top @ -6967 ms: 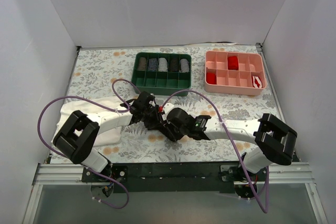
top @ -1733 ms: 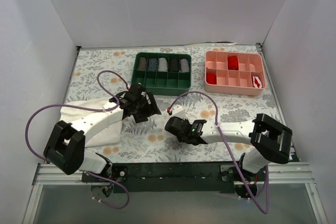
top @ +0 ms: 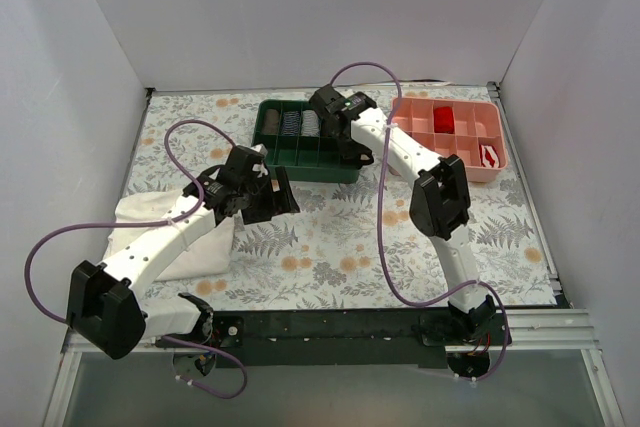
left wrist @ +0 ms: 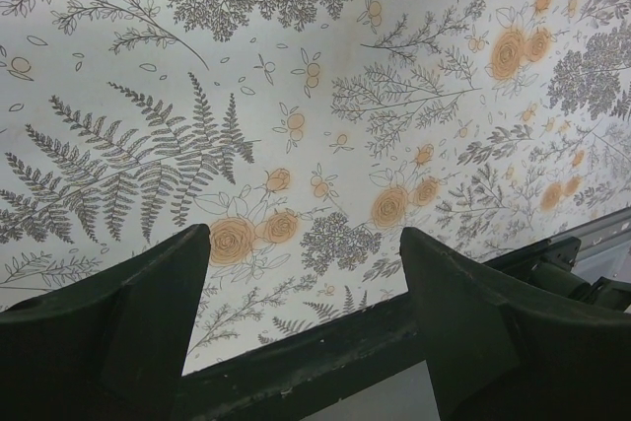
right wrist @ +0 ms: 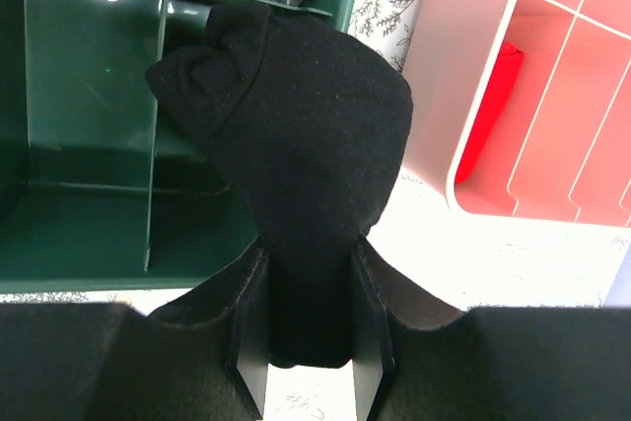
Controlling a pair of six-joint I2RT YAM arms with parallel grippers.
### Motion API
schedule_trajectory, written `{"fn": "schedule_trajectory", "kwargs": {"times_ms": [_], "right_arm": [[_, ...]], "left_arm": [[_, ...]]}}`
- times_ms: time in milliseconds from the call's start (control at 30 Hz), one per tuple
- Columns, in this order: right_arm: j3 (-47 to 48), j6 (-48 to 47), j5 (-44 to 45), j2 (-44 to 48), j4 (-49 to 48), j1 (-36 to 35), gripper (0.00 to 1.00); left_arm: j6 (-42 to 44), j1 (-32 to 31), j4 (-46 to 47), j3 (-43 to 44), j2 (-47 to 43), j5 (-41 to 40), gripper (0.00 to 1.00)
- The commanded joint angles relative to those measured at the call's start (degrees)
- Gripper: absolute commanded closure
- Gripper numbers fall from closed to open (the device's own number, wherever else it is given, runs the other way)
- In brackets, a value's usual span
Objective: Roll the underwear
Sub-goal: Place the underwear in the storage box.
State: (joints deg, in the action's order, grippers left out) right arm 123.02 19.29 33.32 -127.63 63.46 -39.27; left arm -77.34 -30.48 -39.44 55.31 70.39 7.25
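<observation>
The underwear [right wrist: 306, 135] is a bunched black roll clamped between my right gripper's [right wrist: 309, 278] fingers. It hangs over the right end of the green tray [right wrist: 89, 273], above an empty front compartment; no beige waistband shows. In the top view my right gripper [top: 354, 151] points down at the tray's front right part [top: 306, 169], and the roll is mostly hidden under it. My left gripper [top: 276, 197] is open and empty, well above the flowered table just in front of the tray's left end; its wrist view [left wrist: 304, 236] shows only tablecloth between the fingers.
The green tray's back row holds several dark and striped rolls [top: 300, 124]. A pink tray [top: 446, 169] with red rolls [top: 443, 118] stands right of it, close to my right gripper [right wrist: 463, 96]. A large white cloth [top: 160, 232] lies under my left arm.
My right arm has swung from the table's middle up to the green tray, carrying the black roll. My left gripper has drawn back to the left, empty.
</observation>
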Motion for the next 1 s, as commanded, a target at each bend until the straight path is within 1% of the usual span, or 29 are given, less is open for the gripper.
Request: {"fn": "schedule_trajectory", "kwargs": {"times_ms": [0, 200, 267, 300, 400, 467, 567, 733, 967], "right_arm": [[3.8, -0.3, 1.7, -1.8, 1.8, 0.2, 0.99], [7.0, -1.4, 1.4, -5.4, 2.4, 0.1, 0.99], [8.4, 0.6, 3.8, -6.0, 4.0, 0.1, 0.99], [7.2, 1.0, 5.2, -5.4, 3.7, 0.2, 0.99], [1.9, 0.9, 4.3, 0.4, -1.8, 0.9, 0.99], [2.8, 1.0, 5.4, 1.9, -1.6, 0.9, 0.99], [6.1, 0.1, 6.6, 1.7, 1.0, 1.0, 0.99], [4.7, -0.6, 7.2, 1.4, 1.7, 1.1, 0.99], [6.1, -1.9, 6.4, -0.7, 2.6, 0.6, 0.99]], "left_arm": [[1.5, 0.4, -0.5, 0.6, 0.4, 1.1, 0.22], [1.4, 0.5, -0.5, -0.2, -0.1, 1.3, 0.22], [1.5, 0.5, -0.5, -0.5, 0.0, 1.3, 0.22], [1.6, 0.5, -0.6, -0.6, 0.4, 1.4, 0.22], [1.6, 0.6, -0.1, -0.9, 0.7, 1.6, 0.22], [1.7, 0.6, 0.1, -0.9, 1.1, 1.7, 0.22], [1.8, 0.6, 0.5, -0.9, 1.4, 2.2, 0.23], [1.6, 0.6, 1.1, -1.1, 1.8, 2.8, 0.23], [1.9, 0.6, 1.1, -2.0, 1.9, 3.0, 0.23]]}}
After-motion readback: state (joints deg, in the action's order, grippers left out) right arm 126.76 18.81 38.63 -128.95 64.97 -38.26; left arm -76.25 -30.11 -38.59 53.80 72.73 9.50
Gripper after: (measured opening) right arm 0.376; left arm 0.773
